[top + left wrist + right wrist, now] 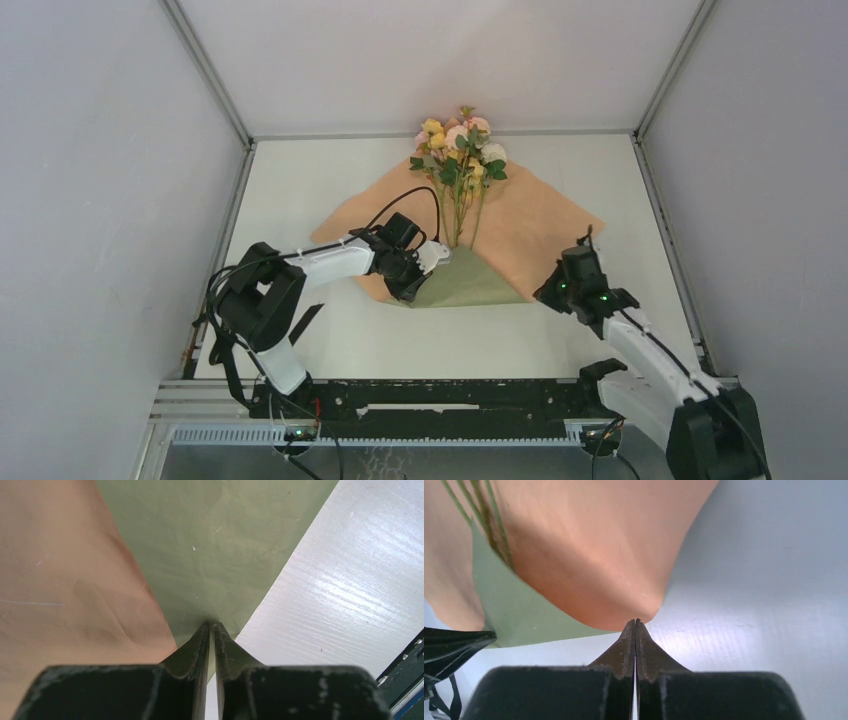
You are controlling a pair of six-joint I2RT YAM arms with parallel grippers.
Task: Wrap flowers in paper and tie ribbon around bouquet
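Top view: the flowers [458, 150] are laid on the paper [540, 230], mid-surface [360, 345]. The long axis runs far to near, with heads toward the far wall.
Left wrist: the left fingers [204, 642] rest on the folded green corner.
Right wrist: the right fingers [629, 642] are shut, empty, just off the peach edge.
Risk judged: the thin sheet could be torn or slipped, and the stems skewed, by uneven pulls.

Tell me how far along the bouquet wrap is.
Done: flowers lie on the paper, bottom corner folded over the stems. In hand: left gripper rests on that green flap; right gripper is closed at the peach edge. Remaining: side folds, ribbon, which is unseen.
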